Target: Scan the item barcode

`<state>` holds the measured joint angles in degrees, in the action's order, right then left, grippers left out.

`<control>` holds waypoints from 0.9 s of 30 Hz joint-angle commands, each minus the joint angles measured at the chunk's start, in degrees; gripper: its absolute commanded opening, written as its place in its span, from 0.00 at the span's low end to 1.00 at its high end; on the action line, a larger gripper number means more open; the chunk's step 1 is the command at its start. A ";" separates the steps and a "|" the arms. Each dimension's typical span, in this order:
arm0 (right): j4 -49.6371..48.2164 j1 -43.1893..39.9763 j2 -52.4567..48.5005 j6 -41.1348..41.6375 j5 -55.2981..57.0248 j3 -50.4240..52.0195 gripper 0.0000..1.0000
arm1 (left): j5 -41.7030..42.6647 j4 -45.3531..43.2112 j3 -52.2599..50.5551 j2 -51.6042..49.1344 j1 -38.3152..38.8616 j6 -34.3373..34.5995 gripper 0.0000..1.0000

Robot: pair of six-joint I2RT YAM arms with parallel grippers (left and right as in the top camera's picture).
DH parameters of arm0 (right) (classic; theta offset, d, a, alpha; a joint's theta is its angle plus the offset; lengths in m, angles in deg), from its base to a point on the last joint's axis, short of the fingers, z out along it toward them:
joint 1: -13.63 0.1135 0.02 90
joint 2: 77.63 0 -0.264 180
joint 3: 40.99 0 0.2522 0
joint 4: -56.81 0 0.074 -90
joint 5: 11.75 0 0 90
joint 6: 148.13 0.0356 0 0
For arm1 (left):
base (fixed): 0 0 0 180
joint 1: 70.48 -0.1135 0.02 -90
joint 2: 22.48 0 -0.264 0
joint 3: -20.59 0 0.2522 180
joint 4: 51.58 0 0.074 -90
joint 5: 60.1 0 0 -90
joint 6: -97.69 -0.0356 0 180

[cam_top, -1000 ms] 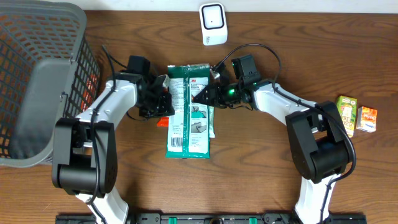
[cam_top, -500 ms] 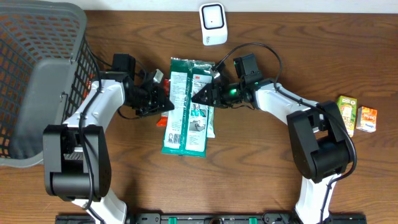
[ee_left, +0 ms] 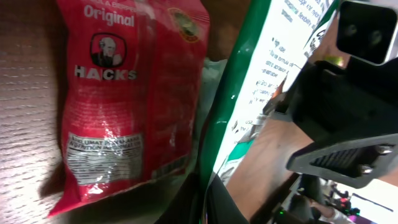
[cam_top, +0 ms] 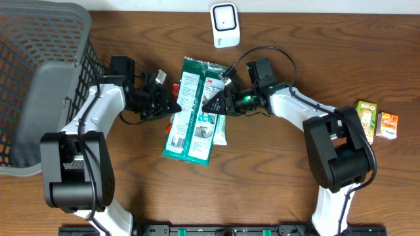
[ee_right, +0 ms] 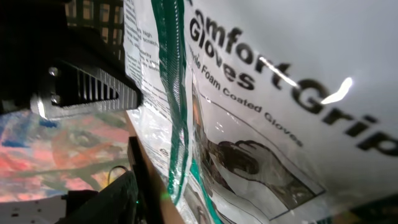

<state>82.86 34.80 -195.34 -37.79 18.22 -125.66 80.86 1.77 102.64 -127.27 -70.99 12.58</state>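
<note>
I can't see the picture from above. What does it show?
A green-and-white gloves pack sits tilted in the middle of the table between two robot arms. The left end effector pinches its left edge, and the right end effector reaches over it from the right. A white scanner stands at the far edge, a dark basket on the left.

The glove packet [cam_top: 192, 111] is glossy plastic film catching glare, and the red sweet bag [ee_left: 124, 93] is shiny, crinkled plastic. The table [cam_top: 275, 190] is matt, grained wood. At twelve o'clock the scanner [cam_top: 224, 25] is smooth white plastic. At nine o'clock the basket [cam_top: 26, 39] looks like moulded plastic mesh.
</note>
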 commanded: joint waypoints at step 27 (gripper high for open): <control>-14.27 -3.43 0.07 8.98 -15.23 -1.03 0.08 | 14.45 -6.25 1.92 1.18 -3.26 6.58 0.09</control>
<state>71.83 32.57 -195.36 -34.62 5.63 -125.88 95.94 -4.41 102.64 -127.27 -74.07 18.66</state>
